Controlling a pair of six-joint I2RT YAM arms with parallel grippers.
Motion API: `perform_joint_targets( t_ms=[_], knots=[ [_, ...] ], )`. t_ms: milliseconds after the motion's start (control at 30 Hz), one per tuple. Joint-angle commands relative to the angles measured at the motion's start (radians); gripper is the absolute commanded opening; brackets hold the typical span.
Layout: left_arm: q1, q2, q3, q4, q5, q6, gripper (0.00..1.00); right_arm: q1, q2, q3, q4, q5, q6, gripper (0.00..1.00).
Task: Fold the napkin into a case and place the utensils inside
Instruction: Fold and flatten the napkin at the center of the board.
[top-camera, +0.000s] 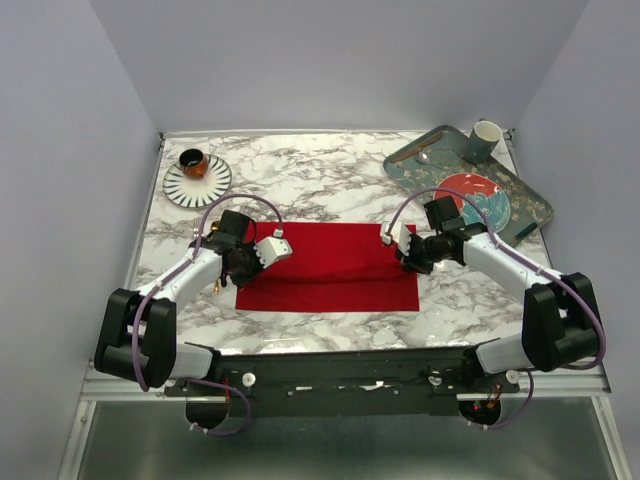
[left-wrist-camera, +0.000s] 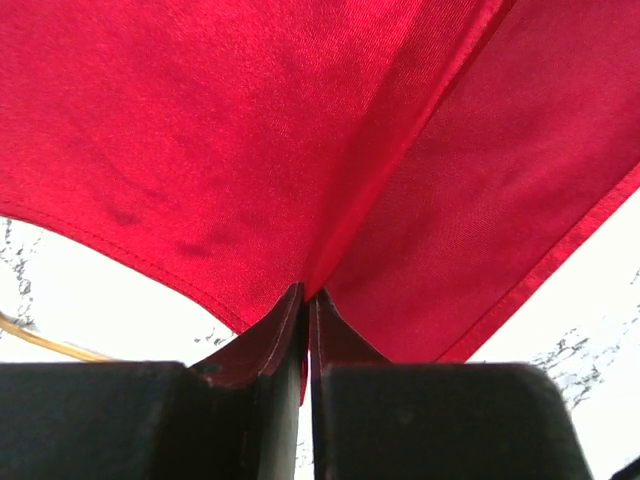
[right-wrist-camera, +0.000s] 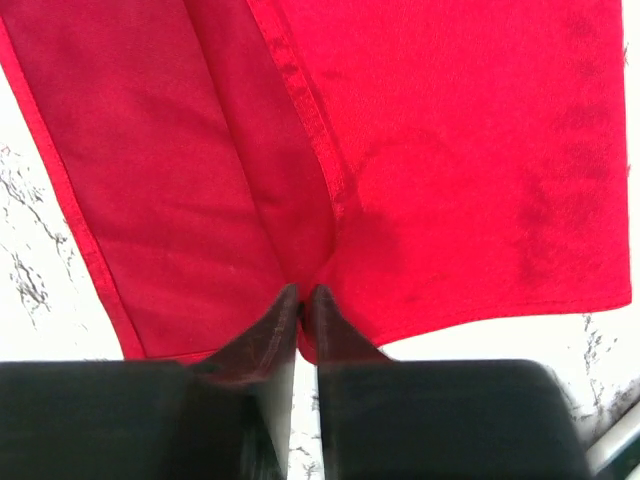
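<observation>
The red napkin lies as a wide rectangle on the marble table, its far edge between my two grippers. My left gripper is shut on the napkin's left end, pinching a raised fold with a lower layer under it. My right gripper is starting to open on the right end, also on a fold, with the cloth spread beyond it. A thin gold strip, the spoon's handle by its look, lies on the table left of the napkin. The fork is partly hidden by my left arm.
A teal tray at the back right holds a red patterned plate, a cup and a brown-handled utensil. A striped plate with a small brown cup stands at the back left.
</observation>
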Motion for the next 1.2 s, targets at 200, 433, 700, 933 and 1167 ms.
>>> perform_joint_targets(
  t_ms=[200,433,700,933,1167],
  knots=[
    [-0.009,0.023,-0.011,0.025,-0.004,0.003,0.09,0.039,0.013,-0.005,-0.038,0.041,0.022,0.55],
    [-0.013,0.023,-0.007,0.025,-0.004,-0.003,0.09,0.076,0.036,-0.012,0.007,0.094,0.059,0.56],
    [-0.013,0.023,-0.001,0.014,-0.007,-0.006,0.09,0.076,0.03,-0.031,0.011,0.168,0.028,0.35],
    [-0.012,0.028,0.004,0.011,-0.015,0.003,0.09,0.082,0.01,-0.053,0.007,0.156,0.036,0.18],
    [-0.013,-0.012,0.016,-0.024,-0.005,0.023,0.16,0.085,-0.01,-0.039,-0.011,0.134,0.042,0.01]
  ],
)
